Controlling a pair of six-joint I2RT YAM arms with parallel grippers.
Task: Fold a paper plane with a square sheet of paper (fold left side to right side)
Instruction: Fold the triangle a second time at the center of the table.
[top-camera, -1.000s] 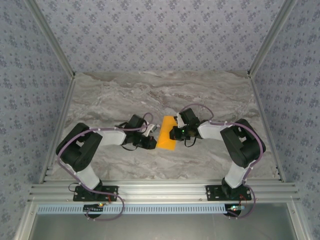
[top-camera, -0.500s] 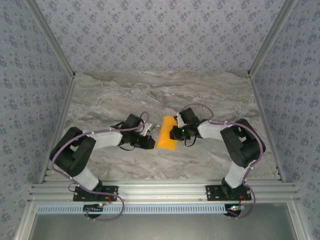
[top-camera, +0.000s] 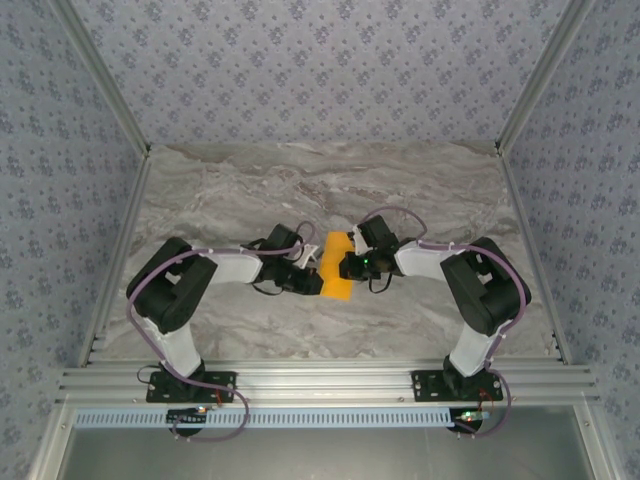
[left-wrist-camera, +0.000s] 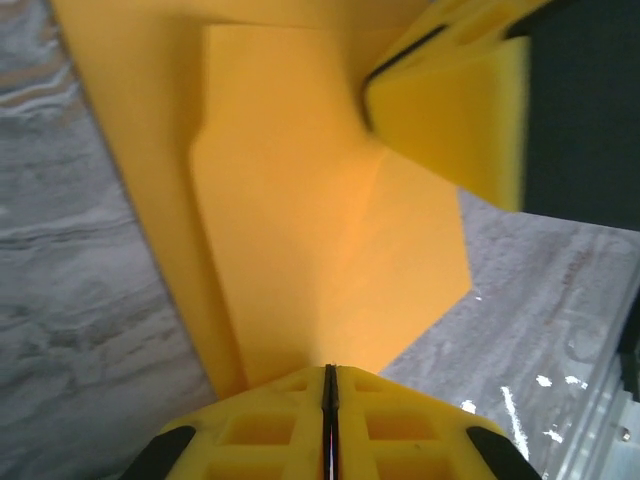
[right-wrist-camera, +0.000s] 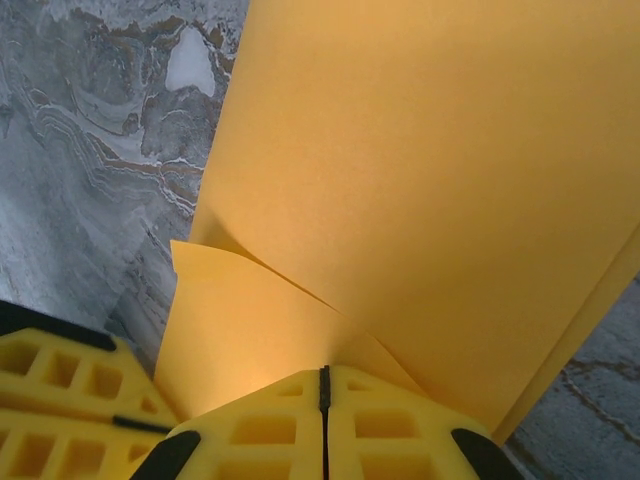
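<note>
**Matt paper on a stone-look top**

The orange-yellow paper (left-wrist-camera: 330, 250) was thin, smooth and matt, with sharp creases. The left gripper (left-wrist-camera: 330, 385) and right gripper (right-wrist-camera: 323, 385) were of yellow moulded plastic, grid-ribbed, with a dull finish. The table (top-camera: 250, 190) looked like smooth grey veined marble. The frame rails (top-camera: 330, 382) were brushed metal, and the walls (top-camera: 320, 70) wore a matt patterned covering.

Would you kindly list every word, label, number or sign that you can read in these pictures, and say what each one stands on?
None: no view holds any readable text.
The sheet of paper is plain orange-yellow, with no print on it.
The table shows only marble veining.
The walls carry a small flower pattern, with no letters or numbers.
</note>
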